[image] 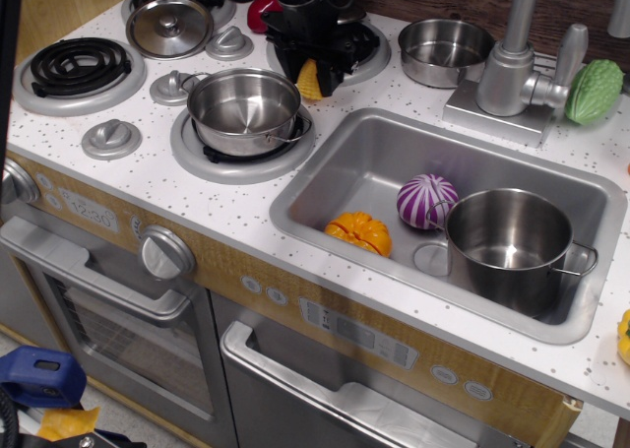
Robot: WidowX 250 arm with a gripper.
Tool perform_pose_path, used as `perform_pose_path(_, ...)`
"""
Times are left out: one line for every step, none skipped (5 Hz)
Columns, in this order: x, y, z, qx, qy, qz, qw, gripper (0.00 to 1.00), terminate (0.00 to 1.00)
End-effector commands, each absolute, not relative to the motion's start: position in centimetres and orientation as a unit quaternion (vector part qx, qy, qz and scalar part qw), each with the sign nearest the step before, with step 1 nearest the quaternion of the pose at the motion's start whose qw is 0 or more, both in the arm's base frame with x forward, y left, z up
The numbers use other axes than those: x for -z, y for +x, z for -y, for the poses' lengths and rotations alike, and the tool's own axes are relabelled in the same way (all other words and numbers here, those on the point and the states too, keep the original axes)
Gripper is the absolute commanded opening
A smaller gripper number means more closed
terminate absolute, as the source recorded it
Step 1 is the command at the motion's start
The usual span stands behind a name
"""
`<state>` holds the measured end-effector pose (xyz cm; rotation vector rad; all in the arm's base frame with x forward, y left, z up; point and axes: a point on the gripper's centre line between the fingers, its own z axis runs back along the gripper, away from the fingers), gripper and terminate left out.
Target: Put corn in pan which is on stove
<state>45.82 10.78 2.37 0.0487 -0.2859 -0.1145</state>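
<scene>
The yellow corn is held between the black fingers of my gripper, lifted a little above the white speckled stove top. The gripper is shut on it, just behind and to the right of the pan. The pan is a shiny round steel pot standing on the front right burner, and nothing shows inside it. The upper part of the corn is hidden by the gripper.
A lidded burner and a bare coil burner lie at the left. A small steel bowl and the faucet stand at the back. The sink holds an orange toy, a purple striped ball and a taller steel pot.
</scene>
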Motion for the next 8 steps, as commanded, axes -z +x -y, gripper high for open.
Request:
perform_pose_path(-9.8, 45.8, -12.6, 0.057, 0.063, 0.175, 0.981, 0.00, 0.00)
perform_pose_path(-11.3, 44.7, -12.7, 0.058, 0.095, 0.175, 0.978, 0.00, 0.00)
perform_pose_path(-12.1, 44.1, -12.4, 0.048, 0.109, 0.165, 0.979, 0.00, 0.00)
perform_pose_path(-12.4, 43.4, -12.6, 0.041, 0.117, 0.166, 0.978, 0.00, 0.00)
perform_pose_path(-12.0, 42.1, -13.1, 0.036, 0.123, 0.174, 0.976, 0.00, 0.00)
perform_pose_path(-12.5, 41.2, -13.0, 0.027, 0.125, 0.167, 0.978, 0.00, 0.00)
perform_pose_path(-12.5, 40.1, -13.0, 0.014, 0.120, 0.152, 0.981, 0.00, 0.00)
perform_pose_path(-11.9, 39.4, -13.5, 0.017, 0.111, 0.148, 0.983, 1.00, 0.00)
